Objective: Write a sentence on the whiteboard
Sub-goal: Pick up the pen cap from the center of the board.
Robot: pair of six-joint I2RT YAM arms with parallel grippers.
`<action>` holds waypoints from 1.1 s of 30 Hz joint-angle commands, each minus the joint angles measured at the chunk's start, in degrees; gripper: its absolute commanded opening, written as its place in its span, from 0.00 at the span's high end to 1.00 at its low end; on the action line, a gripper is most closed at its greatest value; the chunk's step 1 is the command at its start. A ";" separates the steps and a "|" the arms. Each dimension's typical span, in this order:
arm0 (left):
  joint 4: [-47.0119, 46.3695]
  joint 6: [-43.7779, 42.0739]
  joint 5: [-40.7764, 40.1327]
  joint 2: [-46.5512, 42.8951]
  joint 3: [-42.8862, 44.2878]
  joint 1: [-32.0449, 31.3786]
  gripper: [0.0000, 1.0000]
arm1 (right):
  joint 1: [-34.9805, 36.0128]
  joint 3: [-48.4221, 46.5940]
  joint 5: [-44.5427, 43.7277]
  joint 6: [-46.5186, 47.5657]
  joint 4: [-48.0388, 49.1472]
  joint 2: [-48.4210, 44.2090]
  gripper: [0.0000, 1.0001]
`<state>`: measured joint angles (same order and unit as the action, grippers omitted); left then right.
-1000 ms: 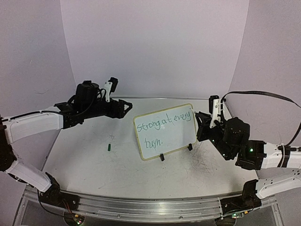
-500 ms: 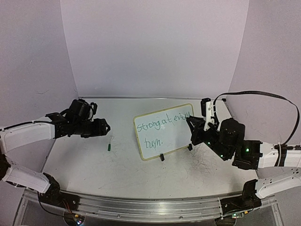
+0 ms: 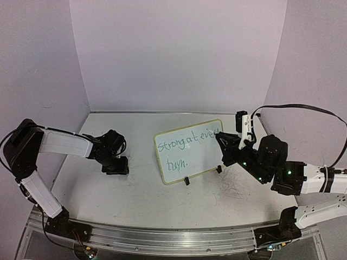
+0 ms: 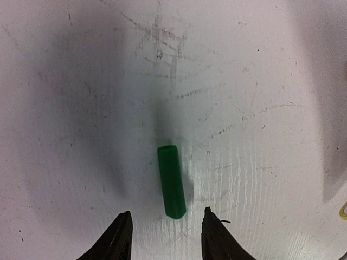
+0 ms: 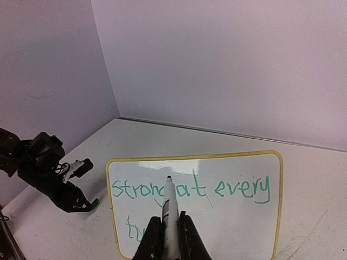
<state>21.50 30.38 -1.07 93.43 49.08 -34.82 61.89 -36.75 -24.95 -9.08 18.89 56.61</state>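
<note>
**Finishing the green words on the little board**

The pale table [image 3: 162, 208] is holding everything up. The whiteboard [image 3: 205, 158] is standing near the middle of it on two black feet. It is leaning back a little and facing the arms.

The right gripper [image 5: 169, 223] is hanging just in front of the board, and its fingers are squeezing tight on a marker [image 5: 168, 200]. The left gripper [image 4: 166, 218] is reaching down to the table, well off to the left of the board. Its fingers are spread apart and are holding nothing.

The sentence [image 5: 238, 189] is showing in thin green letters on two lines. It is saying "strong at every turn." and a dot is closing it. So the writing is looking done to me.

The marker tip is pointing at the word "strong". I cannot tell if it is touching the board.

A small green cap [image 4: 171, 181] is lying flat on the table. Its near end is sitting between the left fingertips, and they are not touching it as far as I can see. I am guessing the only job left is picking up the cap and closing the marker.
</note>
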 commanded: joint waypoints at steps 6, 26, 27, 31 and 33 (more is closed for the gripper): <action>-2.95 -1.71 -2.04 5.30 4.63 -0.46 0.60 | -0.27 0.25 -0.40 -0.12 1.41 -1.10 1.00; 3.99 -2.13 -11.40 10.69 8.56 -4.60 0.71 | -0.25 1.23 -0.40 -0.50 1.85 -2.00 1.00; 4.21 -2.09 -11.63 10.95 8.75 -4.81 0.71 | -0.27 1.24 -0.33 -0.50 1.85 -2.09 1.00; 4.90 -2.08 -11.97 11.42 8.98 -5.00 0.76 | -0.27 1.38 -0.47 -0.59 1.85 -2.32 1.00; 5.10 -2.07 -12.10 11.50 9.09 -5.08 0.79 | -0.28 1.50 -0.48 -0.59 1.90 -2.48 1.00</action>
<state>24.60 28.57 -12.28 103.00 57.27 -39.59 61.91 -35.46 -24.97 -9.10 18.98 55.45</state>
